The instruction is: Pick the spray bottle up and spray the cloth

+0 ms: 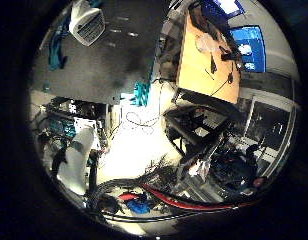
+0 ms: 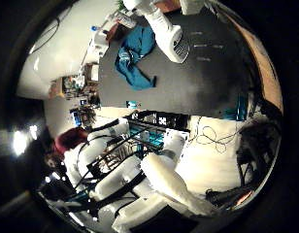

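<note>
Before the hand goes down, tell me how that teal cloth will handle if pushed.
The cloth lies crumpled in loose folds on the dark table, so it is probably floppy and light. Pushed, it would likely bunch and slide rather than roll.

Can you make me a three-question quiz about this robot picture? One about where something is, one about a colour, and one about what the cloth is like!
1. Where is the cloth?
A. On the dark table
B. On the floor
C. On the wooden desk

2. What colour is the cloth?
A. Red
B. Teal blue
C. Yellow

3. How does the cloth lie?
A. Folded neatly
B. Rolled up tight
C. Crumpled and spread out

Answers:
1. A, the cloth lies on the dark table.
2. B, it shows teal blue against the dark top.
3. C, it has wrinkles and uneven edges, with no neat fold.
</note>
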Robot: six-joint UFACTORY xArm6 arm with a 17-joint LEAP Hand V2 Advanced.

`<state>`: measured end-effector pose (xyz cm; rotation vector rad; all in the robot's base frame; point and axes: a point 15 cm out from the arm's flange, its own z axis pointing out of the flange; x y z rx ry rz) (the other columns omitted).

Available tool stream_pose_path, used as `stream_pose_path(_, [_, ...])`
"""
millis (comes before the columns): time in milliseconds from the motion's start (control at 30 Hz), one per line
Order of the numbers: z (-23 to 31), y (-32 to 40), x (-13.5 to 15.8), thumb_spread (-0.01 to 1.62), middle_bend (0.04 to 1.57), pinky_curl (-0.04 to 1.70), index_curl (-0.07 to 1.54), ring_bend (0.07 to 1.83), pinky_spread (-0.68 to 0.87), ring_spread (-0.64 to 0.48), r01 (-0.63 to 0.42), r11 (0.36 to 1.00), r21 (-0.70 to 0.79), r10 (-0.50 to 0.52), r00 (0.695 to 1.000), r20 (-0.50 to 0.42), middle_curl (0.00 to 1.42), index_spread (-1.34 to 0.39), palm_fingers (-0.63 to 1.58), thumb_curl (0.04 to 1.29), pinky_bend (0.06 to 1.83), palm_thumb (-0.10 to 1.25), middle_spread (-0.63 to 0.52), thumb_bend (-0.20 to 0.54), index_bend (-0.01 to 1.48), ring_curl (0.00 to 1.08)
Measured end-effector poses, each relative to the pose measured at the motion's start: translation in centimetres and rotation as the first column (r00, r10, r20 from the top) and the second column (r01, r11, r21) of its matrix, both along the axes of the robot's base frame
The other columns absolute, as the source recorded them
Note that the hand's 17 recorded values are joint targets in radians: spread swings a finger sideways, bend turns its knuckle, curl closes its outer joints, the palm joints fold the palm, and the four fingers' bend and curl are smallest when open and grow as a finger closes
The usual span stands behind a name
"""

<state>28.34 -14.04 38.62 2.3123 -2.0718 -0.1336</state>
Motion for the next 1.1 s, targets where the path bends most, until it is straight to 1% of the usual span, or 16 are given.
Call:
stream_pose_path(133, [0.1, -0.1, 0.0, 1.26, 0.18, 0.32, 0.32, 0.19, 0.38, 0.21, 0.002, 1.0, 0.0, -0.002, 1.0, 0.007, 0.29, -0.27, 0.05, 0.25, 0.33, 0.47, 0.16, -0.015, 0.18, 0.24])
stream_pose_path(333, [0.5, -2.3, 0.4, 1.26, 0.18, 0.32, 0.31, 0.21, 0.39, 0.21, 0.035, 0.999, -0.012, -0.034, 0.997, 0.064, 0.28, -0.27, 0.06, 0.25, 0.34, 0.47, 0.16, -0.015, 0.17, 0.25])
stream_pose_path(500, [0.2, -3.5, -0.1, 1.26, 0.18, 0.32, 0.31, 0.21, 0.38, 0.21, 0.052, 0.999, 0.006, -0.053, 0.996, 0.068, 0.28, -0.27, 0.07, 0.25, 0.34, 0.47, 0.15, -0.015, 0.17, 0.25])
stream_pose_path(767, [-1.3, -5.3, -0.5, 1.26, 0.19, 0.32, 0.3, 0.21, 0.38, 0.21, 0.086, 0.991, 0.105, -0.095, 0.992, 0.08, 0.29, -0.27, 0.08, 0.25, 0.35, 0.47, 0.15, -0.015, 0.17, 0.26])
stream_pose_path(867, [-1.8, -5.7, -0.4, 1.25, 0.19, 0.32, 0.29, 0.22, 0.38, 0.2, 0.082, 0.987, 0.139, -0.095, 0.992, 0.086, 0.29, -0.26, 0.07, 0.25, 0.36, 0.47, 0.15, -0.017, 0.16, 0.27])
stream_pose_path(1100, [-2.9, -5.9, 0.8, 1.21, 0.19, 0.33, 0.27, 0.26, 0.38, 0.21, 0.061, 0.959, 0.277, -0.107, 0.982, 0.154, 0.3, -0.3, 0.03, 0.26, 0.4, 0.45, 0.15, -0.017, 0.15, 0.28])
